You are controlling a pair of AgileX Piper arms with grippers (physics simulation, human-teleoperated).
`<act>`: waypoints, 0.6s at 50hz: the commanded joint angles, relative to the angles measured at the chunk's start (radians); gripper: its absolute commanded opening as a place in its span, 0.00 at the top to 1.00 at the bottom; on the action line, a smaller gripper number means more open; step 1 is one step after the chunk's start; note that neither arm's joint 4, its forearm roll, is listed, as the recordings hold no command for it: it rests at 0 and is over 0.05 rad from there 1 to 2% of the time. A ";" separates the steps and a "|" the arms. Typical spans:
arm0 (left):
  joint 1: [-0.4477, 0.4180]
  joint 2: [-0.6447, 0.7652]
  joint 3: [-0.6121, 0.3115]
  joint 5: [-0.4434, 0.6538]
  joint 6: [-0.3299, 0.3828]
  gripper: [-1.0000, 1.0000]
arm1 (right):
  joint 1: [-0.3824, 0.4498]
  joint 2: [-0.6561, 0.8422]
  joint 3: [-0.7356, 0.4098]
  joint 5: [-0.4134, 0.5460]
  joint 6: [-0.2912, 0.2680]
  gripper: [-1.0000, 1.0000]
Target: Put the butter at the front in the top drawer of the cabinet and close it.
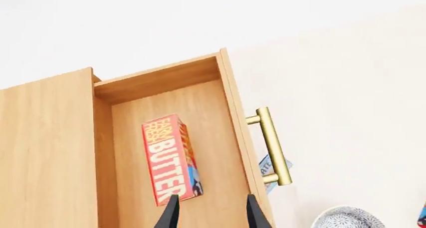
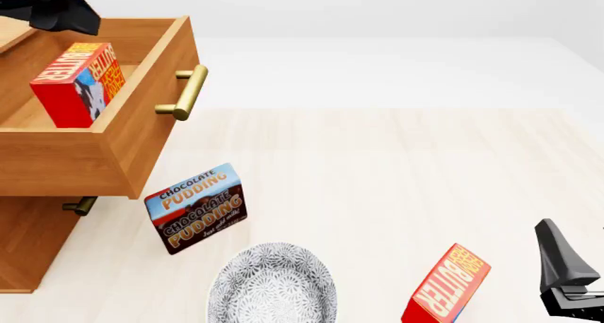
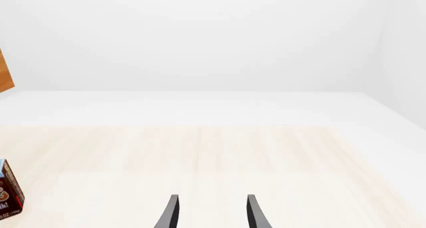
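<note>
The butter (image 1: 169, 158) is a red carton with an orange "BUTTER" face, lying inside the top drawer (image 1: 233, 118). The front view shows the butter (image 2: 76, 83) leaning in the top drawer (image 2: 95, 160), which is pulled out of the light-brown cabinet (image 2: 28, 245). The drawer's brass bar handle (image 2: 184, 93) faces the table. My left gripper (image 1: 211, 213) hovers open above the drawer beside the carton and holds nothing. It shows as a dark shape (image 2: 56, 12) at the top left. My right gripper (image 3: 211, 213) is open and empty, low at the front right (image 2: 566, 273).
A second butter carton (image 2: 445, 286) leans at the front right, near my right gripper. A Chocolate Pudding box (image 2: 196, 208) stands below the open drawer's front. A patterned grey bowl (image 2: 274, 284) sits at the front centre. A lower drawer's handle (image 2: 80, 205) shows under the open drawer.
</note>
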 commanded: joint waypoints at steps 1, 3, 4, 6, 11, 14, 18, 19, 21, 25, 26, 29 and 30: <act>-0.083 0.034 -0.045 -0.026 -0.002 0.00 | 0.000 0.001 0.000 0.000 0.001 0.00; -0.096 0.040 -0.043 -0.037 -0.005 0.00 | 0.000 0.001 0.000 0.000 0.001 0.00; -0.109 0.048 -0.037 -0.052 -0.008 0.00 | 0.000 0.001 0.000 0.000 0.001 0.00; -0.148 0.070 -0.045 -0.069 -0.026 0.00 | 0.000 0.001 0.000 0.000 0.001 0.00; -0.194 0.107 -0.090 -0.082 -0.039 0.00 | 0.000 0.001 0.000 0.000 0.001 0.00; -0.221 0.124 -0.113 -0.088 -0.052 0.00 | 0.000 0.001 0.000 0.000 0.001 0.00; -0.244 0.139 -0.130 -0.097 -0.055 0.00 | 0.000 0.001 0.000 0.000 0.001 0.00; -0.252 0.145 -0.134 -0.099 -0.059 0.00 | 0.000 0.001 0.000 0.000 0.001 0.00; -0.264 0.155 -0.136 -0.106 -0.062 0.00 | 0.000 0.001 0.000 0.000 0.001 0.00; -0.286 0.171 -0.173 -0.104 -0.079 0.00 | 0.000 0.001 0.000 0.000 0.001 0.00; -0.297 0.178 -0.179 -0.105 -0.084 0.00 | 0.000 0.001 0.000 0.000 0.001 0.00; -0.313 0.192 -0.191 -0.109 -0.087 0.00 | 0.000 0.001 0.000 0.000 0.001 0.00; -0.323 0.200 -0.199 -0.112 -0.091 0.00 | 0.000 0.001 0.000 0.000 0.001 0.00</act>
